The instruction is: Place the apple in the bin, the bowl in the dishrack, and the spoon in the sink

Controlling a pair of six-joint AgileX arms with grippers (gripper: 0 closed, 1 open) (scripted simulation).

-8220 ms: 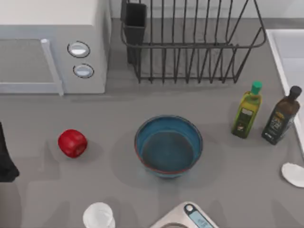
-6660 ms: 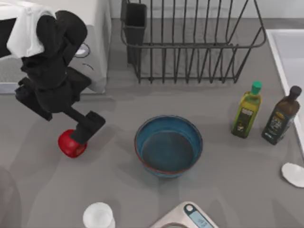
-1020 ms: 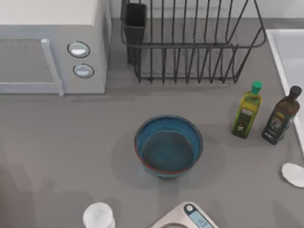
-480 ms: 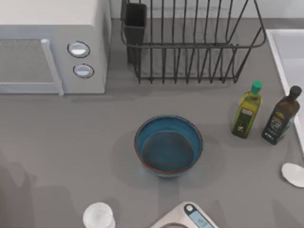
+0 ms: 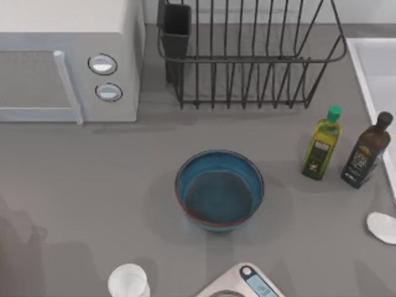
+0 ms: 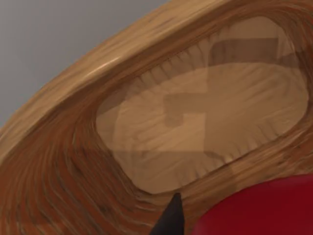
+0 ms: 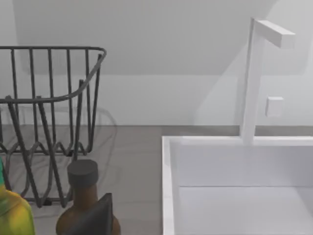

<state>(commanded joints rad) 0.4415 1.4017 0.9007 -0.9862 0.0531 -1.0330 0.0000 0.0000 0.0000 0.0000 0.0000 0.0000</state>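
The left gripper (image 6: pixel 172 220) hangs over the mouth of the bin (image 6: pixel 73 98), a woven wooden basket with a pale floor, and the apple (image 6: pixel 254 208) sits close under the wrist camera beside one dark fingertip. Whether the fingers have hold of the fruit or have let it go, I cannot tell; the apple appears above the bin's inside, not yet resting on its floor.

So the first step looks nearly done, and two remain, by my judgement. The bowl (image 5: pixel 219 190) stands upright on the grey table (image 5: pixel 93 185), in front of the dishrack (image 5: pixel 247 55) and apart from it, untouched. The spoon (image 5: pixel 381 226) lies at the table's right edge, its white oval end just beside the sink (image 5: pixel 371 68) rim but outside the basin.

The right gripper (image 7: pixel 95 215) is parked near the sink, behind the dark bottle (image 5: pixel 366 151), with the green-capped oil bottle (image 5: pixel 322 143) beside it. A microwave (image 5: pixel 68 62) fills the far left.
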